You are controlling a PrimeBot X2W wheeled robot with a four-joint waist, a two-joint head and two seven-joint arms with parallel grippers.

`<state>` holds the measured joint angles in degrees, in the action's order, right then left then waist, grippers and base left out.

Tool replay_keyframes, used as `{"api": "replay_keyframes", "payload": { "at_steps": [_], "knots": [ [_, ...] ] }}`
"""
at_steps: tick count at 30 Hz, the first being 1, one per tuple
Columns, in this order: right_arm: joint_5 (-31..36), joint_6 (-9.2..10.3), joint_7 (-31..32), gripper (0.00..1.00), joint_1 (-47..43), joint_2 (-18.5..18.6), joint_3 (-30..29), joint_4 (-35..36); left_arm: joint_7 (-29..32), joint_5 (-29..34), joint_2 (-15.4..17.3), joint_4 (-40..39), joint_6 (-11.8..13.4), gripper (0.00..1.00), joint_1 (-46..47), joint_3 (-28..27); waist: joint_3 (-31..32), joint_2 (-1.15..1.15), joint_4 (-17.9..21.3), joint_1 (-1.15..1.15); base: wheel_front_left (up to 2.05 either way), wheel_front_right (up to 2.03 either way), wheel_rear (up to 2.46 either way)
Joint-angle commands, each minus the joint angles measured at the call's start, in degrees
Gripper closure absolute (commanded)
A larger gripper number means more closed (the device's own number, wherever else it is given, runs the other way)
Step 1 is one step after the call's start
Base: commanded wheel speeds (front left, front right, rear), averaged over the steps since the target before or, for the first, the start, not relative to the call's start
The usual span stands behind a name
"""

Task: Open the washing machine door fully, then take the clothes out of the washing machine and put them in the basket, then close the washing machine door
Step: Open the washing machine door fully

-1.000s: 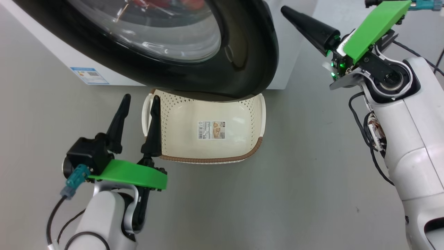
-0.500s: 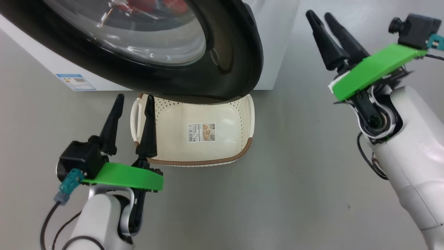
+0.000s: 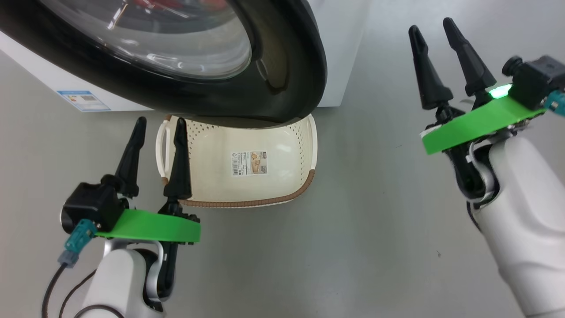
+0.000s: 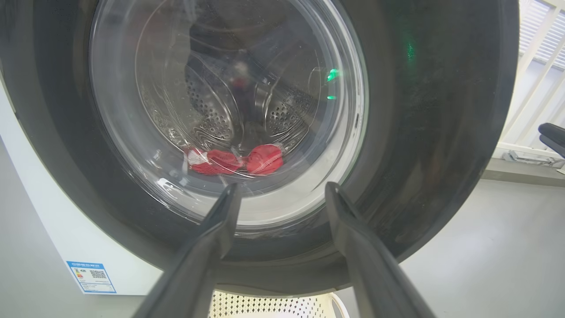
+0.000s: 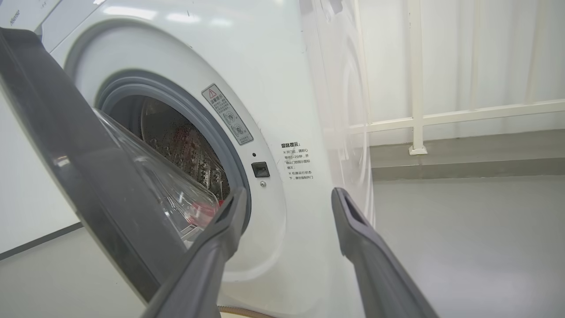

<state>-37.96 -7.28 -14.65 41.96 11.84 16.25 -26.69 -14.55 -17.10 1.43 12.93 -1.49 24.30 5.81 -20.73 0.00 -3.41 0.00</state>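
Now, washing machine door (image 3: 282,88) ajar over basket (image 3: 247,203), left tool (image 3: 160,121) spread, right tool (image 3: 431,25) spread

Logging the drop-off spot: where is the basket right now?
Head view, centre-left: the basket sits on the floor, its far edge under the part-open washing machine door, beside the left gripper.

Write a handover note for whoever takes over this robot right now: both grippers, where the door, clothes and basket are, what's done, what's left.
Left gripper: open, empty, near the left end of the basket in the head view.
Right gripper: open, empty, raised to the right of the washing machine door.
Door: unlatched and partly open, overhanging the basket's back edge.
Clothes: red, in the drum of the washing machine.
Basket: empty, on the floor below the door.
Done: door started.
Left: open it fully, move the clothes into the basket, close the door.
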Motion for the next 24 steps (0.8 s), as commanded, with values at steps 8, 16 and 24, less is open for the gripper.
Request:
{"api": "replay_keyframes", "payload": {
  "at_steps": [8,16,24],
  "knots": [
    [13.37,-0.21,-0.34,0.00,-9.80,-5.90,-6.92,10.95,-0.45,1.07,1.46,-1.98,-0.19,0.00,-0.26,-2.00,-0.34,0.00,-0.09,0.00,0.00,0.00,0.00],
    [16.56,-0.21,-0.34,0.00,-15.44,-8.23,-10.14,16.34,-0.45,-0.17,1.45,-2.72,0.29,0.00,-0.83,-1.84,-0.35,0.00,-0.23,0.00,0.00,0.00,0.00],
    [19.53,-0.21,-0.34,0.00,-19.94,-8.90,-11.25,19.78,-0.45,0.26,1.45,-3.00,0.50,0.00,-1.10,-1.95,-0.74,0.00,-0.14,0.00,0.00,0.00,0.00]
  ]
}}
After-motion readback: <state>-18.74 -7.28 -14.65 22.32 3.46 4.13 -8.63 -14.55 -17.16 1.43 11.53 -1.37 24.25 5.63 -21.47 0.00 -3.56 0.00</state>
